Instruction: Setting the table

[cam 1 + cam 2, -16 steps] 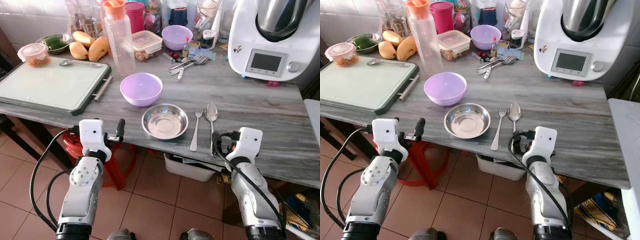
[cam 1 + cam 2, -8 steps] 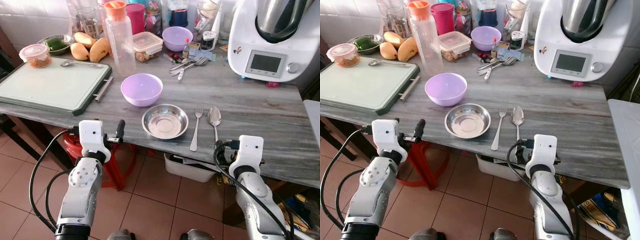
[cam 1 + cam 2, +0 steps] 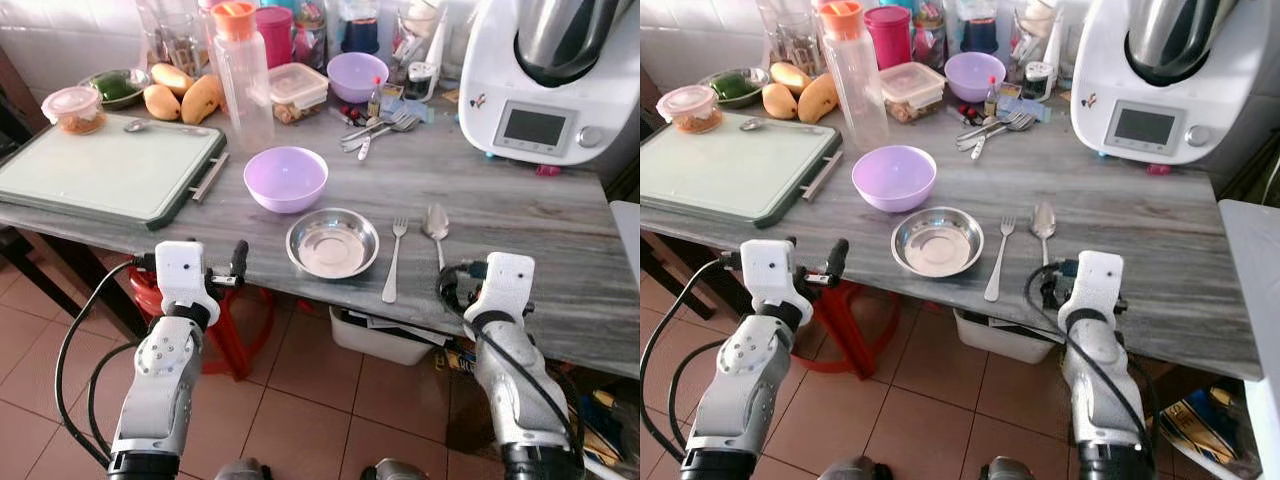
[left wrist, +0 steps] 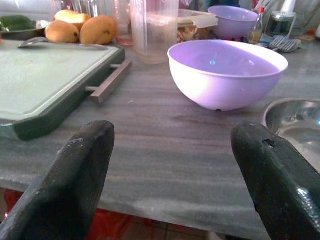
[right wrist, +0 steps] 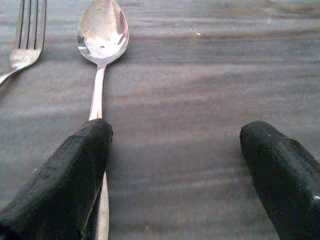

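Moved since a sec ago: right gripper [image 5: 175, 165] has moved further in toward the spoon and now sits low over the near end of its handle; the spoon lies a bit further in, bowl end away from the robot, and the whole view has shifted a little too, so some of that is just camera.
Right gripper: fingers spread wide, holding nothing; one finger [image 5: 65, 175] is right over the spoon handle's near end, can't tell if it's touching.
Left gripper [image 4: 170, 180]: also wide open and empty, parked just off the near edge, facing the purple bowl [image 3: 286, 178].
Place setting: steel plate [image 3: 332, 242] near the front edge, purple bowl just behind it, fork [image 3: 393, 258] beside the plate, spoon beside the fork, roughly parallel and not touching.
Spare stuff: more cutlery [image 3: 375, 128] and a second bowl [image 3: 357, 75] at the back, well apart.
Progress: looks pretty much laid out to me.
Risk 1: that finger over the handle could drag or flick the spoon off the edge if the arm pulls away sideways.
Risk 2: knocking it crooked into the fork, since they're close.
Risk 3: left arm swinging up could clip the table edge or nudge the plate, which sits near the lip.
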Available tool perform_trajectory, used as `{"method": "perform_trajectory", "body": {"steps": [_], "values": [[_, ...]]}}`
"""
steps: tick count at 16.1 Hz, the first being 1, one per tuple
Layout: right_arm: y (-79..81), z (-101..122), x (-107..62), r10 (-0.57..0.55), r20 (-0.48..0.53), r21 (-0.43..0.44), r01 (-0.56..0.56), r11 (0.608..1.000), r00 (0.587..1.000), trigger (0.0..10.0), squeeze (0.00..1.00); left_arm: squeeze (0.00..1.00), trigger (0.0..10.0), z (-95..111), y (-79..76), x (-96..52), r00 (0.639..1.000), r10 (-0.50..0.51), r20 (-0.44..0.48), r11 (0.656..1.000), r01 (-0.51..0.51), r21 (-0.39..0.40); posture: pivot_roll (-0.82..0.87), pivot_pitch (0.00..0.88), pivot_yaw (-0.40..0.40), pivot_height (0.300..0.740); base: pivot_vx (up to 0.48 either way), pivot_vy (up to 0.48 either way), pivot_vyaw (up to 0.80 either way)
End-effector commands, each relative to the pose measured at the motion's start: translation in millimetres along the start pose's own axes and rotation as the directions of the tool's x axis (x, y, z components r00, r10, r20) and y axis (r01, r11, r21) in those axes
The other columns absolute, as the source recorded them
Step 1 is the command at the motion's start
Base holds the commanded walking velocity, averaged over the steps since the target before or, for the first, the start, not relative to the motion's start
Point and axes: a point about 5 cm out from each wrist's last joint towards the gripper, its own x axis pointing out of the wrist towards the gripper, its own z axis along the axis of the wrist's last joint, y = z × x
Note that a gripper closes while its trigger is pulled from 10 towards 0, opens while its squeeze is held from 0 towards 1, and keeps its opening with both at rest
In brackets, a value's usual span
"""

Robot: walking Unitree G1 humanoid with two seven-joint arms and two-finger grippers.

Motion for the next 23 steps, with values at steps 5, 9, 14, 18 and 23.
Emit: {"method": "perform_trajectory", "body": {"steps": [5, 9, 14, 18, 23], "values": [[16.3, -4.9, 7.3, 0.076, -0.042, 0.067, -0.074, 0.995, 0.996, 10.0, 0.0, 0.0, 10.0, 2.6, 3.2, -0.3, 1.0, 0.005, 0.001, 1.0, -0.005, 0.013, -0.02, 0.0, 0.029, 0.74, 0.0, 0.0, 0.0], [26.5, -3.1, 5.1, 0.106, -0.034, 0.083, -0.103, 0.991, 0.994, 10.0, 0.0, 0.0, 10.0, 2.9, 3.3, -0.4, 1.0, 0.006, 0.001, 1.0, -0.006, 0.012, -0.02, 0.0, 0.028, 0.74, 0.0, 0.0, 0.0], [26.4, -4.4, 4.7, 0.114, -0.038, 0.092, -0.11, 0.99, 0.993, 10.0, 0.0, 0.0, 10.0, 3.4, 2.0, 0.9, 1.0, -0.001, 0.003, 1.0, 0.001, 0.011, -0.02, 0.0, 0.032, 0.74, 0.0, 0.0, 0.0], [26.0, 4.9, 3.8, 0.127, 0.021, 0.076, -0.129, 0.989, 0.992, 10.0, 0.0, 0.0, 10.0, 3.5, 1.3, 1.1, 1.0, -0.003, 0.005, 1.0, 0.003, 0.011, -0.03, 0.0, 0.033, 0.74, 0.0, 0.0, 0.0], [29.2, 23.9, 5.7, 0.159, 0.146, 0.087, -0.173, 0.981, 0.976, 10.0, 0.0, 0.0, 10.0, 3.7, 1.0, 1.5, 1.0, -0.004, 0.007, 1.0, 0.004, 0.01, -0.02, 0.0, 0.033, 0.74, 0.0, 0.0, 0.0]]}}
